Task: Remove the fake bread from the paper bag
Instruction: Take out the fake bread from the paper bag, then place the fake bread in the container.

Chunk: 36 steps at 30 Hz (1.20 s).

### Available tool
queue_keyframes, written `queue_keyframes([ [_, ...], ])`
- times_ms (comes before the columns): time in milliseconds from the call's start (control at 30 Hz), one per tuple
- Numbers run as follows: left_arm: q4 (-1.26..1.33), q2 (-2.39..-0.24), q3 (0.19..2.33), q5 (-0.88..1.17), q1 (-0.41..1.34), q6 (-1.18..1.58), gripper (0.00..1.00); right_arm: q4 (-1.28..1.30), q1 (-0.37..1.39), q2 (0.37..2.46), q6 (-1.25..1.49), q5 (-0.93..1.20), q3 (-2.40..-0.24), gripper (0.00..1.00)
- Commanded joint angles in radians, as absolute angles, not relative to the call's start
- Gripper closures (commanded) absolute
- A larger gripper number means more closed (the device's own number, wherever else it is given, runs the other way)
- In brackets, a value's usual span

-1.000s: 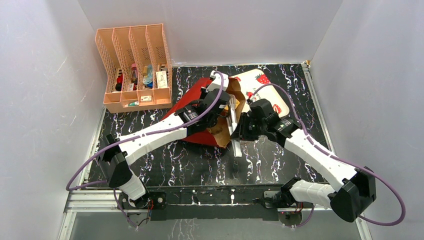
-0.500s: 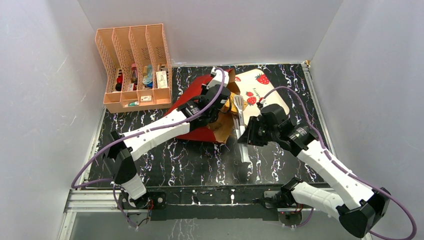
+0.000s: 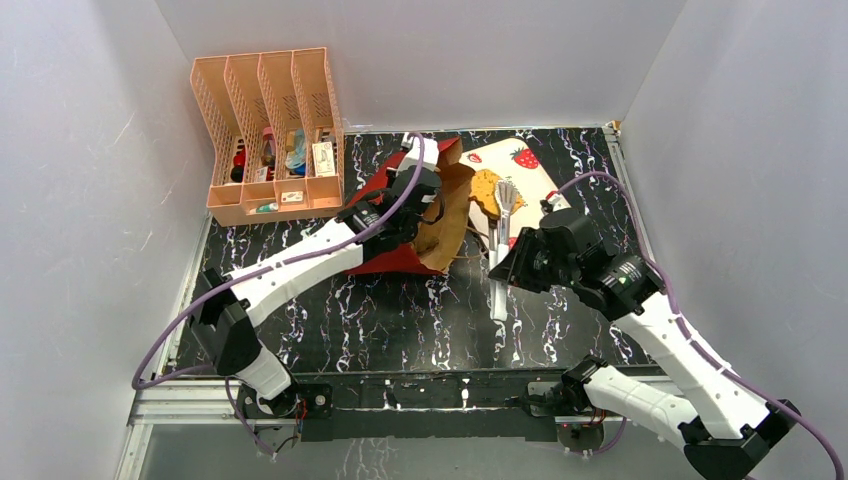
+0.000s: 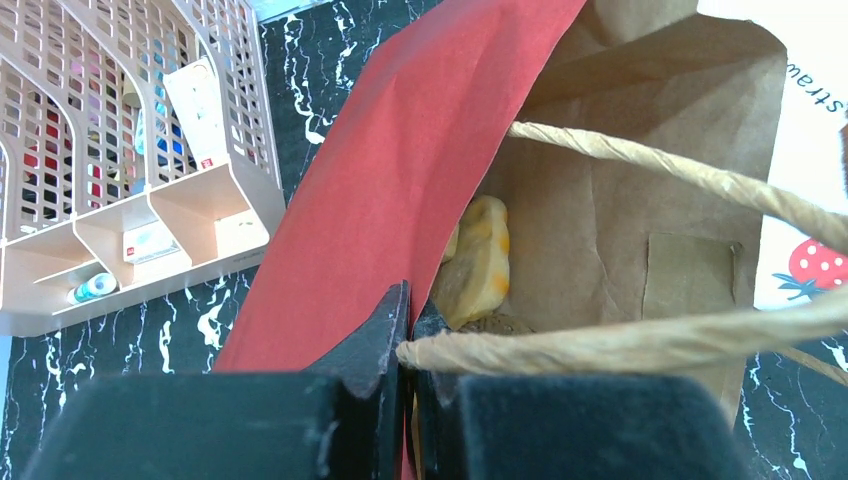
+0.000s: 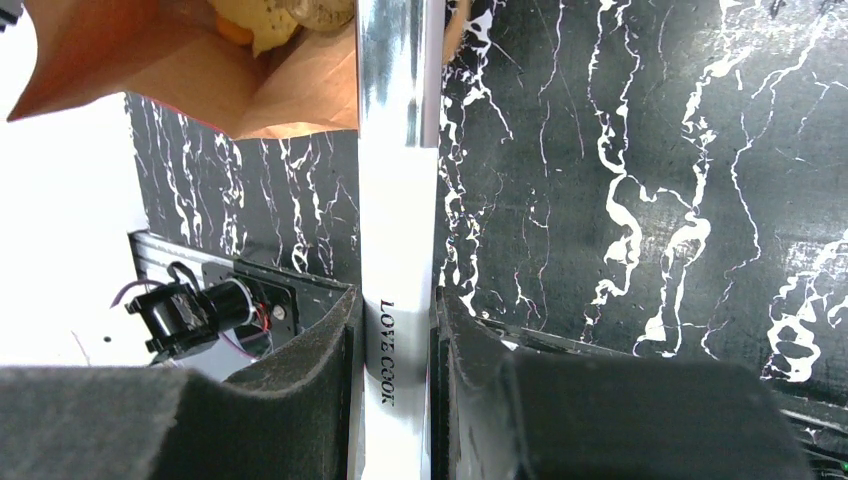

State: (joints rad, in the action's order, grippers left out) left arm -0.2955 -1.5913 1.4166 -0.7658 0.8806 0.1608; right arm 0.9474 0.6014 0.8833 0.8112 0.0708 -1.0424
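Peach organiser [image 3: 240,212] stands beside the paper bag [image 3: 445,230].

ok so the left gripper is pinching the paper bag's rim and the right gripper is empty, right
Not quite. The right gripper is not empty: it is shut on silver tongs, as the right wrist view shows. The left gripper does pinch the paper bag at its rim.

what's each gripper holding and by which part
Left gripper pinches the paper bag at its red rim, beside a cord handle. Right gripper clamps the metal tongs along their handle.
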Motion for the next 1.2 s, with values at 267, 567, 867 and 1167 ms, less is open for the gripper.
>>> queue_keyframes([
  [267, -0.306, -1.468, 1.365, -0.7, 0.844, 0.173, 1.0, 0.902, 0.606, 0.89, 0.922, -0.063, -1.134, 1.0],
  [567, -0.296, -1.396, 1.31, -0.684, 0.844, 0.222, 1.0, 0.83, 0.606, 0.962, 0.961, -0.158, -1.139, 1.0],
  [867, -0.301, -1.373, 1.281, -0.705, 0.844, 0.194, 1.0, 0.733, 0.586, 1.121, 0.906, -0.208, -1.199, 1.0],
  [1167, -0.353, -1.312, 1.253, -0.753, 0.844, 0.201, 1.0, 0.547, 0.371, 1.308, 0.788, 0.005, -1.205, 1.0],
])
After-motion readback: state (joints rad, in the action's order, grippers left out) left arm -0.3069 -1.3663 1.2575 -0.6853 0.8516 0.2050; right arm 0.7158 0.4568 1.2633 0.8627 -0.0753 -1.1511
